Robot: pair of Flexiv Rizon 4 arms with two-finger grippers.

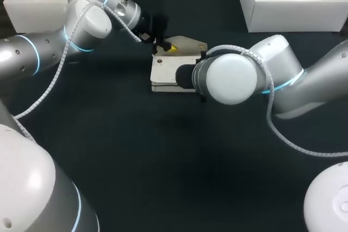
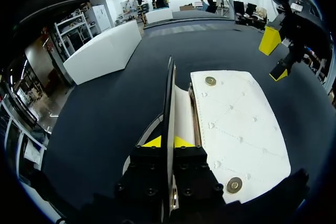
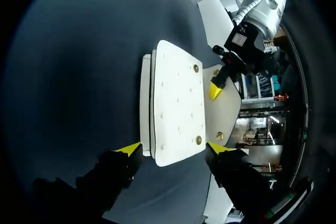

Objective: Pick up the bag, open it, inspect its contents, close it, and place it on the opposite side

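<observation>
A flat white bag [image 1: 168,71] with brass snaps lies on the dark table, its flap [image 1: 182,43] folded open toward the back. My left gripper [image 2: 168,141] is shut on the flap's [image 2: 181,114] edge, which stands thin between its yellow tips; in the head view this gripper [image 1: 162,45] sits at the bag's back left corner. My right gripper [image 3: 175,148] is open, its fingers spread to either side of the near end of the bag [image 3: 176,103] without touching it. In the head view the right arm's wrist [image 1: 228,77] hides that gripper and the bag's right part.
Two white boxes stand at the back of the table, one at the left [image 1: 32,1] and one at the right [image 1: 293,1]. Dark table surface [image 1: 163,150] stretches in front of the bag.
</observation>
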